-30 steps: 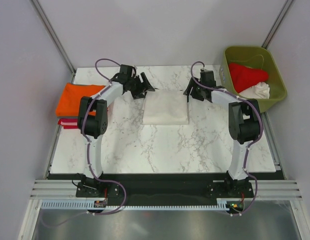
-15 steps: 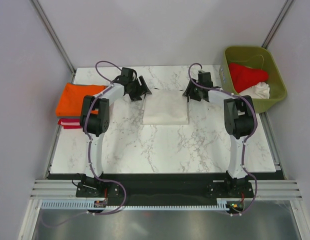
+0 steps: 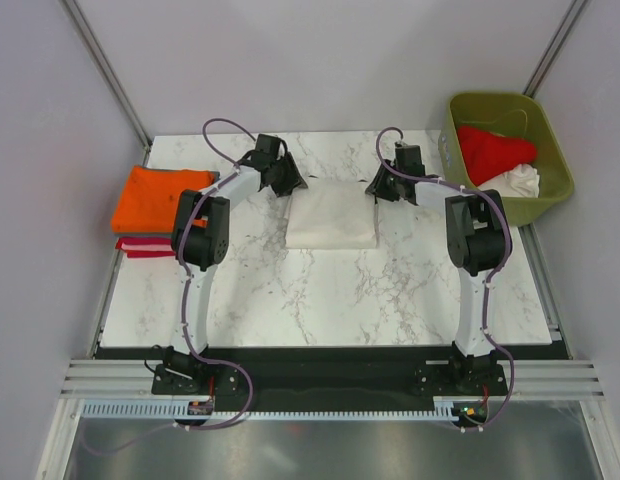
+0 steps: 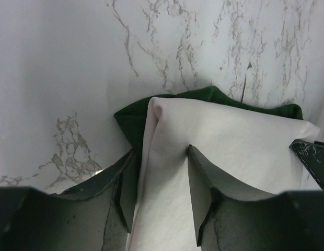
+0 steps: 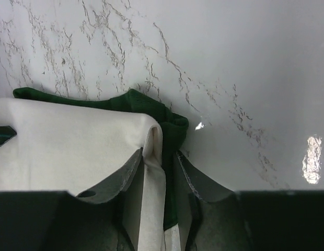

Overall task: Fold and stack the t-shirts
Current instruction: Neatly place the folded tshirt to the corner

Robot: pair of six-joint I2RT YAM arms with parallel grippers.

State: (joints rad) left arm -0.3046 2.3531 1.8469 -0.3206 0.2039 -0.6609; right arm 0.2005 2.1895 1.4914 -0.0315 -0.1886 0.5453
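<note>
The cream t-shirt [image 3: 331, 218] lies folded into a rectangle at the middle of the far half of the table. My left gripper [image 3: 290, 181] is at its far left corner. In the left wrist view the left gripper [image 4: 160, 150] is half closed, with cream cloth [image 4: 230, 141] between the fingers and a dark green sleeve [image 4: 131, 117] peeking out underneath. My right gripper [image 3: 378, 186] is at the far right corner. The right wrist view shows the right gripper [image 5: 159, 152] pinching a bunched cream fold [image 5: 73, 141] together with a dark green edge [image 5: 172, 128].
An orange t-shirt [image 3: 155, 197] lies folded on a red one [image 3: 140, 246] at the table's left edge. The olive-green bin [image 3: 555, 170] at the far right holds a red tee [image 3: 495, 150] and a white one [image 3: 517, 182]. Grey walls close in the far side.
Both grippers have moved in onto the cream shirt's far corners and their jaws have narrowed around the cloth. The shirt itself has not shifted.
</note>
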